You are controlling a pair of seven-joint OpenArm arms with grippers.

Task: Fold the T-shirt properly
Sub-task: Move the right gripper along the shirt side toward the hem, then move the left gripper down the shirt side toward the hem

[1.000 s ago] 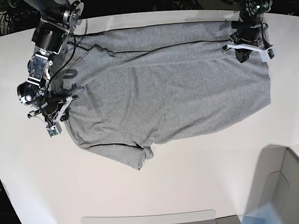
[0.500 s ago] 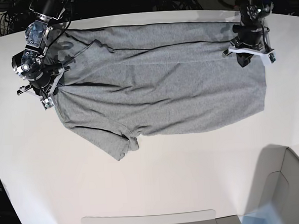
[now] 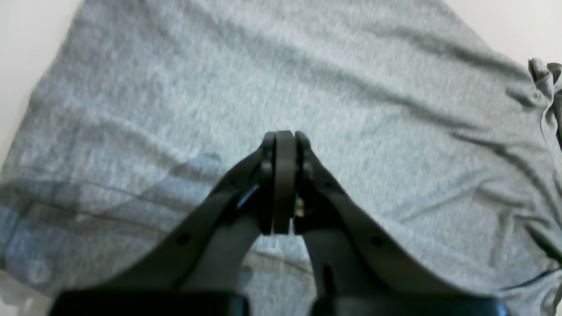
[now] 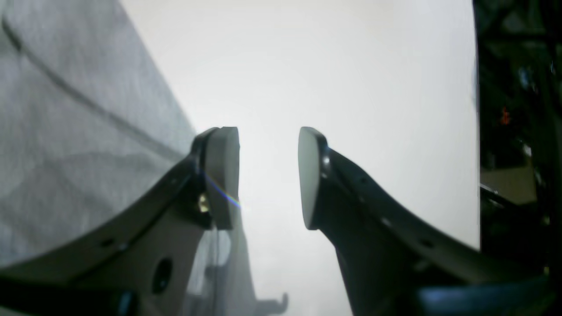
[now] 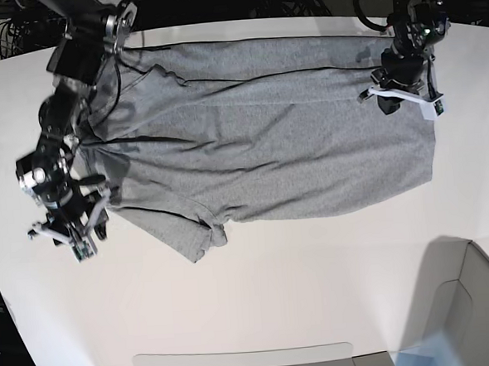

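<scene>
- Here, the T-shirt (image 5: 267, 144) lies spread on the white table (image 5: 318, 295), its long edge just under the left gripper (image 3: 284, 136) and one short sleeve jutting toward the near edge, beside the right gripper (image 5: 65, 231).
- Left gripper: jaws pressed together, tips well above the grey cloth. No fabric shows between the pads in the wrist view, so whether a fold is pinched cannot be told.
- Right gripper: jaws apart, nothing between them; in its wrist view the shirt's hem lies just to one side of the pads and bare table fills the gap.
- Risk 1: if the left gripper rises with cloth caught unseen, the shirt would drag and the flattened panel would crease.
- Risk 2: the near sleeve is bunched and curled; folding over it as it lies would likely trap a lump and skew the finished edges.
- Risk 3: the right gripper stands off the cloth; closing where it hangs would likely catch only air, or a single thin layer at the hem, which could slip free.
</scene>
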